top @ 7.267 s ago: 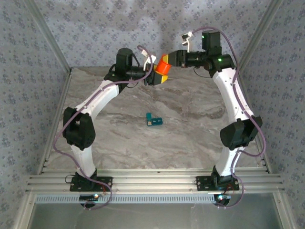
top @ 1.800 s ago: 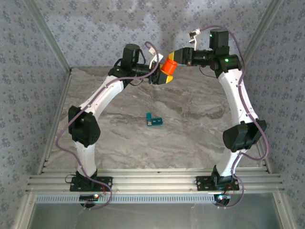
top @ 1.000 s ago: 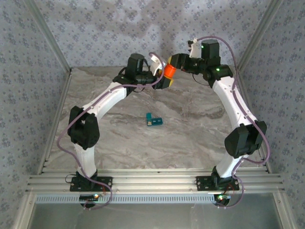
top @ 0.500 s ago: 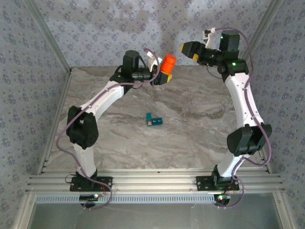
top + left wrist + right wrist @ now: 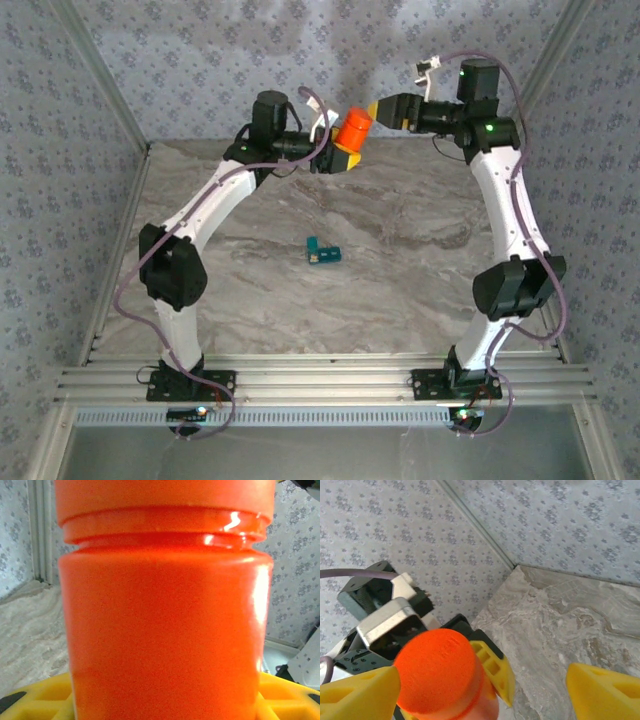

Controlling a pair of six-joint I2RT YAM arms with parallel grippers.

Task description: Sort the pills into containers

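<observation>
My left gripper (image 5: 343, 152) is shut on an orange bottle (image 5: 351, 132), held in the air above the far edge of the table. In the left wrist view the bottle (image 5: 165, 630) sits right against the camera with its round cap (image 5: 165, 500) on, and a yellow finger (image 5: 37, 700) shows at each lower corner. My right gripper (image 5: 384, 108) hangs open just right of the cap, not touching it. In its wrist view the cap (image 5: 437, 667) lies beside the left yellow fingertip (image 5: 360, 692). The teal containers (image 5: 323, 252) lie mid-table. The pills are hidden.
The marble table (image 5: 420, 290) has patterned walls at the back and both sides, with metal corner posts (image 5: 545, 70). An aluminium rail (image 5: 320, 385) runs along the near edge, where both arm bases are bolted.
My right gripper has let go of the orange cap, opened wide and drawn back to the right. The left arm has shifted a little with the bottle, cap still on.
</observation>
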